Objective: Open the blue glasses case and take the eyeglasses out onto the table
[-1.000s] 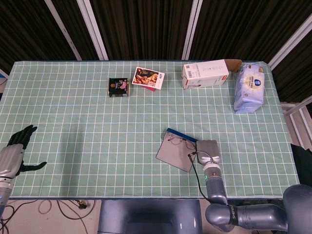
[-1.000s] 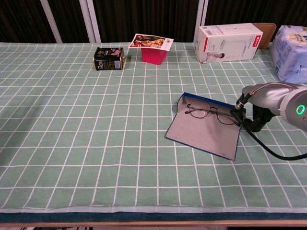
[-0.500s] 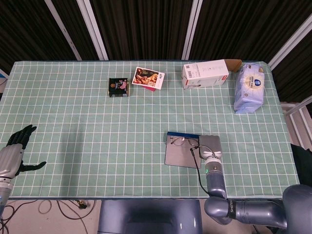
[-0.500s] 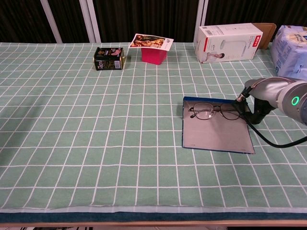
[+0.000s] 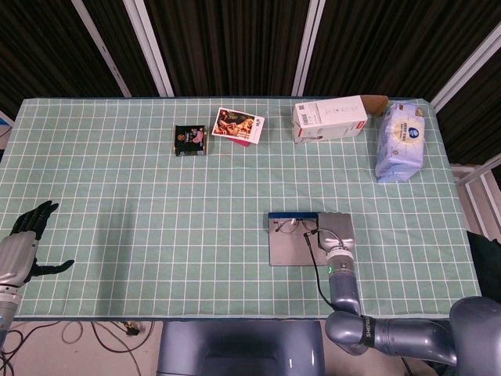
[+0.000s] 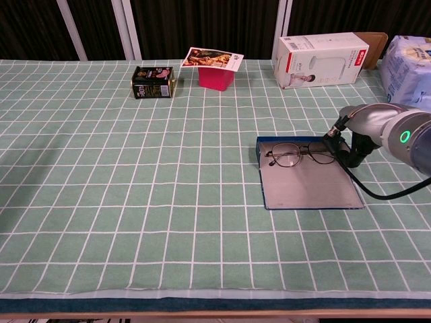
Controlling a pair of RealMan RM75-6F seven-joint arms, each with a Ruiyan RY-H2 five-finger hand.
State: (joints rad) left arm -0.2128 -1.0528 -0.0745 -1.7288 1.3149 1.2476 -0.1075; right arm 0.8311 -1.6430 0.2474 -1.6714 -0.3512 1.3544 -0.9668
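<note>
The blue glasses case (image 5: 293, 249) (image 6: 310, 185) lies open and flat on the green checked cloth, grey inside facing up, its edges square to the table. The thin-framed eyeglasses (image 5: 291, 228) (image 6: 296, 156) lie across its far strip. My right hand (image 5: 335, 233) (image 6: 350, 145) sits at the case's right end, its dark fingers (image 6: 337, 138) touching the right end of the glasses. The hand grips the case's right end. My left hand (image 5: 23, 243) rests far away at the table's left front corner, fingers spread, holding nothing.
Along the far side stand a black tin (image 5: 190, 139) (image 6: 153, 81), a pink box topped by a picture card (image 5: 237, 127) (image 6: 215, 67), a white carton (image 5: 329, 117) (image 6: 320, 50) and a blue-white soft pack (image 5: 400, 141) (image 6: 407, 64).
The open case with the glasses on it has swung round from a slant to lie square with the table, moving together with my right hand. The left hand has stayed put.
</note>
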